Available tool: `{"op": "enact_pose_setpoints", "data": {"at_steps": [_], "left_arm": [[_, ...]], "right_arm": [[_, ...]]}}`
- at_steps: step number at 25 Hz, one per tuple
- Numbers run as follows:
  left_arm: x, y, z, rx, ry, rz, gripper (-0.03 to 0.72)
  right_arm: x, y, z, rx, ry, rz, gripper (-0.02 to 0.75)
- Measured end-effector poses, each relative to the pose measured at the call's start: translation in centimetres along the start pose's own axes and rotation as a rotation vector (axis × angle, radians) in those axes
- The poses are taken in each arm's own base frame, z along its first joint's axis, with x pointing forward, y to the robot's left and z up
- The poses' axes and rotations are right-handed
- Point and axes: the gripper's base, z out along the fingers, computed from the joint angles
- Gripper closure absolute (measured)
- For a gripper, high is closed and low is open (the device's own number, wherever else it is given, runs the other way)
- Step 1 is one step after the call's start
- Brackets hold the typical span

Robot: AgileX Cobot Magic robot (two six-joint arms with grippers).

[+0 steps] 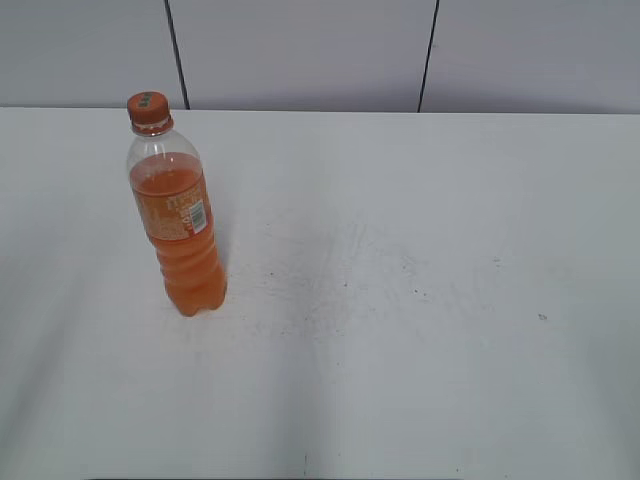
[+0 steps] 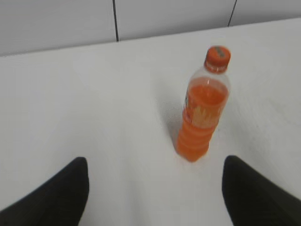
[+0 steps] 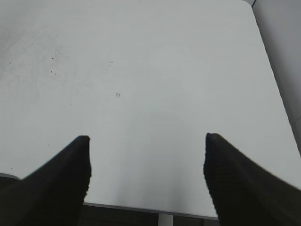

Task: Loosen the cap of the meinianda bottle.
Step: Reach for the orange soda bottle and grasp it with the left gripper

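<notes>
Exterior view: no arms in shot; the bottle [image 1: 178, 215] stands upright at the left of the white surface [image 1: 420, 300], cap [image 1: 148, 108] on, grey panelled wall [image 1: 300, 50] behind. Left wrist: left claw [image 2: 155, 188] spread wide, empty, bottle just ahead. Right wrist: right claw [image 3: 146, 176] gapes over bare, speckled surface near its edge.

Label print on the meinianda bottle [image 1: 178, 221] too small, both grippers' fingers [image 2: 56, 197] cut off below.
</notes>
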Motion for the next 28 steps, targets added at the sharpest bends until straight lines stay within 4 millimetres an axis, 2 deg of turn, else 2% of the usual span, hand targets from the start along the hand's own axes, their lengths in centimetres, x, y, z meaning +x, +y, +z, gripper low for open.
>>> {"op": "enact_pose_setpoints", "data": {"at_steps": [4, 8, 10, 13, 17, 23, 28], "left_arm": [[-2.6, 0.2, 3.2, 0.008, -0.064, 0.049, 0.155], [-3.0, 0.5, 6.4, 0.009, -0.107, 0.095, 0.155], [-2.3, 0.7, 8.0, -0.006, -0.127, 0.101, 0.155], [0.2, 1.2, 10.0, -0.045, -0.154, 0.095, 0.155], [2.7, 1.8, 11.2, -0.095, -0.221, 0.076, 0.155], [3.2, 1.7, 11.8, -0.074, -0.265, 0.033, 0.155], [3.8, 1.3, 13.8, -0.016, -0.192, 0.107, 0.155]], "right_arm": [[0.0, 0.0, 0.0, 0.0, 0.0, 0.0, 0.176], [0.0, 0.0, 0.0, 0.0, 0.0, 0.0, 0.176], [0.0, 0.0, 0.0, 0.0, 0.0, 0.0, 0.176], [0.0, 0.0, 0.0, 0.0, 0.0, 0.0, 0.176], [0.0, 0.0, 0.0, 0.0, 0.0, 0.0, 0.176], [0.0, 0.0, 0.0, 0.001, 0.0, 0.0, 0.176], [0.0, 0.0, 0.0, 0.001, 0.0, 0.0, 0.176]]}}
